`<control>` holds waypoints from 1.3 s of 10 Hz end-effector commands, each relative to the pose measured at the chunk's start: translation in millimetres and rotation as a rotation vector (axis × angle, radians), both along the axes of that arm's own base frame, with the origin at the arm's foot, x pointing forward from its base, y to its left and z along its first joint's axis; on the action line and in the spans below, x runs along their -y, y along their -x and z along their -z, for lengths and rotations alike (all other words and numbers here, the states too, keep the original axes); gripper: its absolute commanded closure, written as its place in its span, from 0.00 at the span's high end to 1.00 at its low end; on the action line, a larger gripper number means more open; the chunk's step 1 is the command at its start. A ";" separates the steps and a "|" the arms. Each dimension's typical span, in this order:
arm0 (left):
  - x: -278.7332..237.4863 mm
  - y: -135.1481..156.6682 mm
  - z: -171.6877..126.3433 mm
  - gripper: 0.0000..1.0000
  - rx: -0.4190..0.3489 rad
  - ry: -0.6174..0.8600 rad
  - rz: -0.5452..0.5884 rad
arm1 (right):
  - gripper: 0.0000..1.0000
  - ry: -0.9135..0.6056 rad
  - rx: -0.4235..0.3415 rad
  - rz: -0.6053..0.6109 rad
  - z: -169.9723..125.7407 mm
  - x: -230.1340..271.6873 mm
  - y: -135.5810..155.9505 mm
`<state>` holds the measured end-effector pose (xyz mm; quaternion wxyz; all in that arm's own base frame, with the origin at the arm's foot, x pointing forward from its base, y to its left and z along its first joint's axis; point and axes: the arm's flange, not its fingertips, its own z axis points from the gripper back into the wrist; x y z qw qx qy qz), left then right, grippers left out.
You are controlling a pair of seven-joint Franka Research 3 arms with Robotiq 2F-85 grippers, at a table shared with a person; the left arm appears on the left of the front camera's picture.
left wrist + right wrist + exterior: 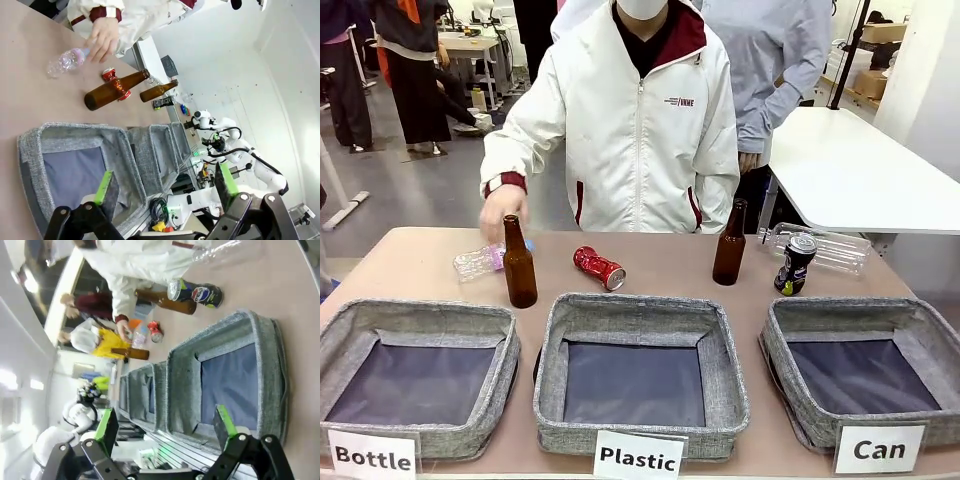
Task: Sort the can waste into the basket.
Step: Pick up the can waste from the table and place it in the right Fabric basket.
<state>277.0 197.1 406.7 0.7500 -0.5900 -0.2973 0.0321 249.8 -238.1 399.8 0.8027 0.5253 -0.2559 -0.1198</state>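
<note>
Crushed black-and-silver metal drink can (795, 263): stands upright on worktop (420, 255) just behind grey woven basket labelled Can (850, 310), nearest right end effector (166, 424), released; crushed red can (599, 267): slanted, mid-worktop; left end effector (165, 182): released.

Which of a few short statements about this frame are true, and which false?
1. The red can lies on its side on the table. True.
2. The black can is in the Can basket. False: it stands on the table behind it.
3. The hand is on the red can. False: it touches a clear bottle.
4. Both brown bottles stand upright. True.
5. The left gripper has its jaws open. True.
</note>
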 end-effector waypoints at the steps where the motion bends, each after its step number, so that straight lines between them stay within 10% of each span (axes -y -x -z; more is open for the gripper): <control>1: -1.1 -1.5 0.2 1.00 0.036 0.011 0.001 | 1.00 0.274 0.159 -0.113 -26.1 -15.6 -37.3; 7: -1.1 -1.5 0.2 1.00 0.036 0.011 0.001 | 1.00 0.870 0.895 -0.719 -56.1 -124.1 -139.3; 8: -1.1 -1.5 0.2 1.00 0.036 0.011 0.001 | 1.00 0.901 0.902 -0.735 -46.9 -142.4 -151.8; 9: -1.1 -1.5 0.2 1.00 0.036 0.011 0.001 | 1.00 0.741 0.564 -0.634 -70.7 -124.1 -135.1; 11: -1.1 -1.5 0.2 1.00 0.036 0.011 0.001 | 1.00 0.741 0.564 -0.634 -70.7 -124.1 -135.1; 13: -1.1 -1.5 0.2 1.00 0.036 0.011 0.001 | 1.00 0.765 0.814 -0.746 -55.6 -133.5 -168.2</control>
